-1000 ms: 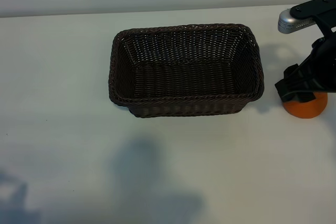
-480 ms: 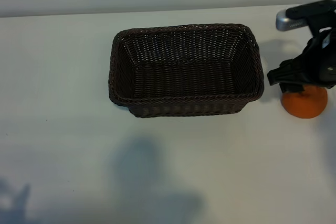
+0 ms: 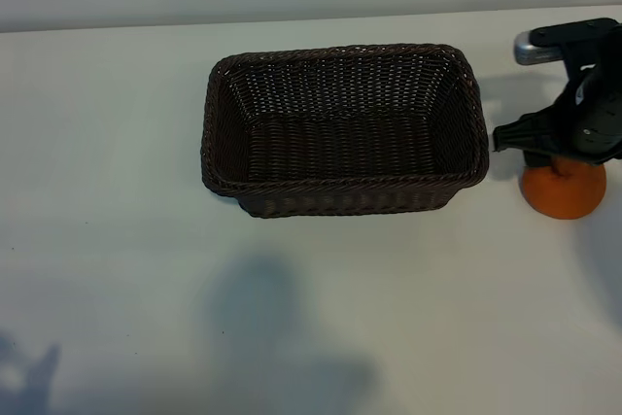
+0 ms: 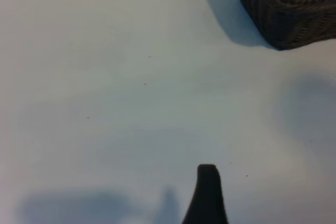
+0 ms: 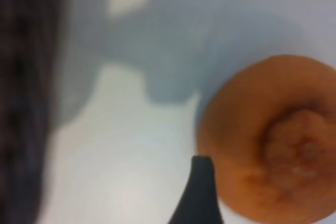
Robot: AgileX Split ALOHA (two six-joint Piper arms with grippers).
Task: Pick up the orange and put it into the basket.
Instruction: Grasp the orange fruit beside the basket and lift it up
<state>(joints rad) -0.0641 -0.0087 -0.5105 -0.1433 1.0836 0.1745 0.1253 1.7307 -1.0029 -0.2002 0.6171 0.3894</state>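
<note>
The orange sits on the white table just right of the basket, a dark brown wicker basket with nothing in it. My right gripper hangs over the orange's top and hides its upper part. It is open, and the orange rests on the table. In the right wrist view one dark finger stands at the edge of the orange, whose bumpy knob faces the camera; the other finger is out of frame. My left gripper is open over bare table; one finger shows, with a basket corner beyond it.
The table's far edge runs behind the basket. Arm shadows lie on the table in front of the basket. The basket's wall shows as a dark band in the right wrist view.
My right gripper has come down toward the orange. The orange and the basket have not moved.
</note>
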